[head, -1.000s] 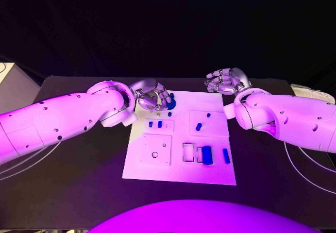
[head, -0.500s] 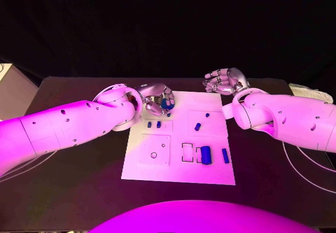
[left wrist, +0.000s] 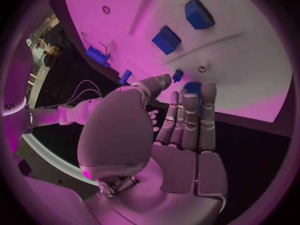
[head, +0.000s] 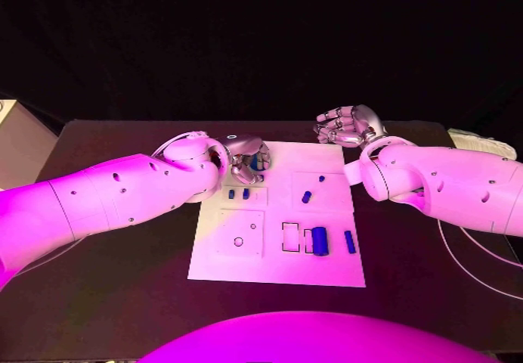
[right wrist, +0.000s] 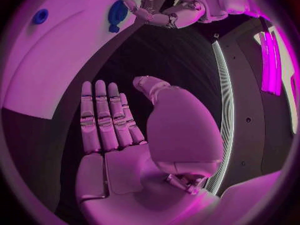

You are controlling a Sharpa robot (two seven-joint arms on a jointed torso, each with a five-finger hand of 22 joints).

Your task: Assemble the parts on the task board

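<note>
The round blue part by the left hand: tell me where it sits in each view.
Head view: round blue part at the board's far edge, beside the left hand.
Left wrist view: it peeks out past the fingertips.
Right wrist view: it lies on the task board, near the left hand.
Shared landmark: the left hand.

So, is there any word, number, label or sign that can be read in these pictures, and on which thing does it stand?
None can be read: the task board, the blue parts and both arms carry no legible text.
In the left wrist view, dark marks on a white surface at the circle's rim are too blurred to read.
</note>
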